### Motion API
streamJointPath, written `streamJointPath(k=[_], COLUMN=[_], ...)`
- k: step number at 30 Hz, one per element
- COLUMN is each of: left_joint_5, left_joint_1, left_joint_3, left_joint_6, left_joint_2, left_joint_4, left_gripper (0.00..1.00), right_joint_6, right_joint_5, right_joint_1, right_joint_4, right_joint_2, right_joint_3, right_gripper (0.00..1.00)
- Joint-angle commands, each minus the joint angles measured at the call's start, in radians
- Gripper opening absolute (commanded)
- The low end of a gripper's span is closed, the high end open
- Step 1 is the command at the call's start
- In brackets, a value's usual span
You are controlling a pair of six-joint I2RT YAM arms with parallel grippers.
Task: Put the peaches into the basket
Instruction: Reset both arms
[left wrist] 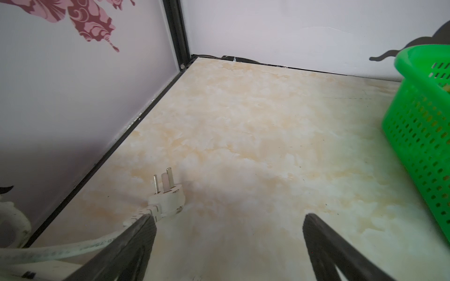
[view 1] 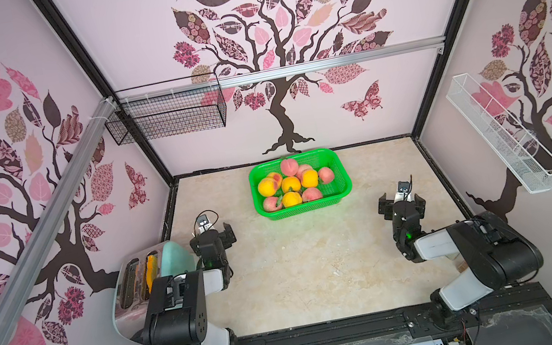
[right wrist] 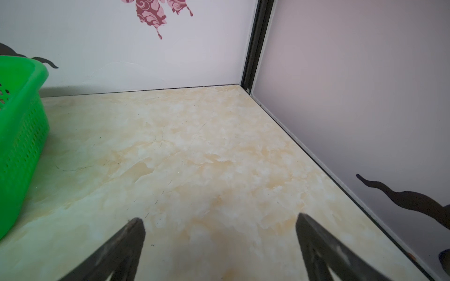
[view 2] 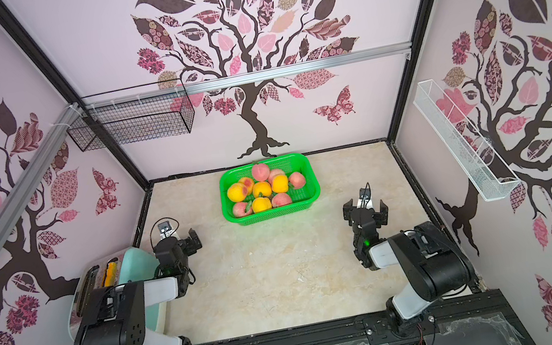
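- The peaches (view 1: 291,184) lie piled inside the green basket (view 1: 305,208), upper centre in both top views.
- The left hand (view 1: 212,235) and right hand (view 1: 402,203) hover with jaws spread, empty, below it over the table (view 1: 302,264).

green basket (right wrist: 22,136) on marble table (right wrist: 194,158), end effector (right wrist: 219,217) spread wide

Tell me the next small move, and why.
Probably just stop and hold position: every peach in view already sits in the green basket, none shows on the table, and the left claw and right claw hang open, empty, well short of the basket.
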Motion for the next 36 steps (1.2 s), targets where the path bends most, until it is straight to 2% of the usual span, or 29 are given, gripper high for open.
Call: streamJointPath(k=[1, 4, 7, 9, 11, 13, 36], left_joint_5=[0.084, 0.138, 0.136, 0.136, 0.136, 0.136, 0.137], left_joint_1=[0.006, 0.008, 0.008, 0.008, 0.007, 0.007, 0.008], left_joint_3=[0.007, -0.017, -0.024, -0.025, -0.024, -0.024, -0.024], left_joint_6=[0.035, 0.056, 0.057, 0.056, 0.056, 0.056, 0.056], left_joint_2=[0.003, 0.022, 0.024, 0.027, 0.026, 0.026, 0.025], left_joint_4=[0.047, 0.097, 0.113, 0.119, 0.118, 0.118, 0.118], left_gripper=[0.98, 0.98, 0.98, 0.98, 0.98, 0.98, 0.98], right_joint_6=[-0.011, 0.001, 0.024, 0.06, 0.046, 0.048, 0.041], right_joint_5=[-0.133, -0.246, -0.381, -0.49, -0.505, -0.507, -0.522], right_joint_1=[-0.036, -0.078, -0.139, -0.193, -0.192, -0.191, -0.191], right_joint_4=[-0.029, -0.119, -0.176, -0.135, -0.063, -0.113, -0.121], right_joint_2=[-0.025, -0.02, -0.009, 0.02, 0.034, 0.021, 0.023], right_joint_3=[0.044, 0.089, 0.119, 0.103, 0.076, 0.089, 0.096], right_gripper=[1.0, 1.0, 1.0, 1.0, 1.0, 0.99, 1.0])
